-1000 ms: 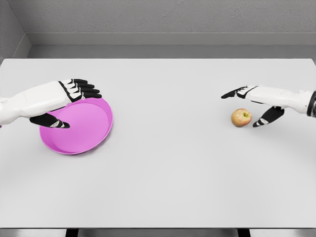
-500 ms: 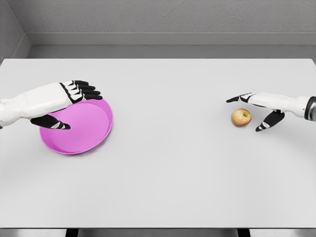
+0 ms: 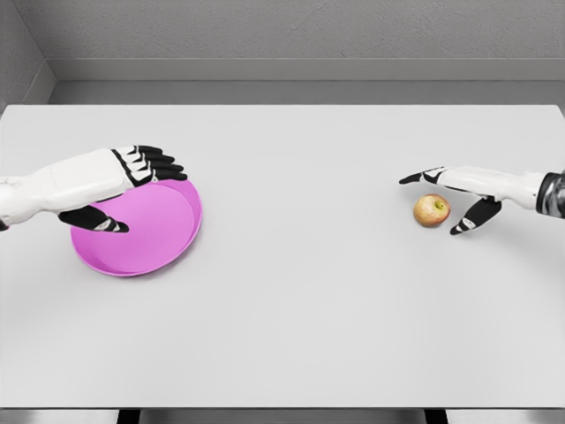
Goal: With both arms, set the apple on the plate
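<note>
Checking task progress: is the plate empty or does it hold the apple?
Empty. The pink plate shows only bare surface; the apple sits on the table far right.

The surface (image 3: 291, 300) is a smooth, matt pale grey with no grain or texture, and it takes only soft shadows. The plate (image 3: 168, 243) looks like smooth magenta plastic with a faint satin sheen along its raised rim. The apple (image 3: 432, 210) has a smooth skin, yellow-tan with a reddish blush, dull rather than shiny. The left hand (image 3: 119, 185) and the right hand (image 3: 455, 199) both have hard white shells that look like smooth moulded plastic, slightly glossy, with matt black segments on the fingers. The wall (image 3: 291, 31) behind is a rough, speckled grey like plaster or concrete.
</note>
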Controlling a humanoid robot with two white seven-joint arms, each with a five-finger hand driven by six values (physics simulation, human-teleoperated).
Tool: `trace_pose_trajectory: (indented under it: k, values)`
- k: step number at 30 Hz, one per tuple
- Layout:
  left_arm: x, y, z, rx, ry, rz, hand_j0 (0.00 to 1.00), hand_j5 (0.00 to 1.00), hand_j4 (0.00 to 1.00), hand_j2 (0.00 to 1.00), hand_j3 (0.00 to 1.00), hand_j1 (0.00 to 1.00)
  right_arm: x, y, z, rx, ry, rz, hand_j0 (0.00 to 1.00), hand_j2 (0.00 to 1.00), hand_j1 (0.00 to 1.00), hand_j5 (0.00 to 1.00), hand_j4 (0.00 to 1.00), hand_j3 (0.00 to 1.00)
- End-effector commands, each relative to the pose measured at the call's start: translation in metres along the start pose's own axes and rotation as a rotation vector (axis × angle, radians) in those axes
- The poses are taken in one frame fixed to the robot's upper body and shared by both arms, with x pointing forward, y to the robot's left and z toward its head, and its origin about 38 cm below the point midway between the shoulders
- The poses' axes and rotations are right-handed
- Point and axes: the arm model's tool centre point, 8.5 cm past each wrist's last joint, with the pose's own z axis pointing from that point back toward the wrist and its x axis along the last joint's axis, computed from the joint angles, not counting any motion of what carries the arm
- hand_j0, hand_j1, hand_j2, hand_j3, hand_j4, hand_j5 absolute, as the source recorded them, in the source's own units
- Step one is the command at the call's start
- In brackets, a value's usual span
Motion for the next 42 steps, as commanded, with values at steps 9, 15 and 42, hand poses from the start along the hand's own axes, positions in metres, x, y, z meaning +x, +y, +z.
trace_pose_trajectory:
  k: [9,15,42]
  values:
    - [0.000,-0.001,0.000,-0.004,0.000,0.006,1.00,1.00,1.00,1.00,1.00,1.00,0.004,0.007,-0.008,0.039,-0.014,0.005,0.76,0.76,0.76,0.76,0.76,0.76]
    - [0.000,0.000,0.000,-0.003,0.000,0.006,1.00,1.00,1.00,1.00,1.00,1.00,0.009,0.007,-0.014,0.035,-0.030,0.002,0.52,0.52,0.52,0.52,0.52,0.52]
    - [0.000,0.000,0.000,-0.003,0.000,0.006,1.00,1.00,1.00,1.00,1.00,1.00,0.167,-0.002,-0.079,0.076,-0.517,0.147,1.00,1.00,1.00,1.00,1.00,1.00]
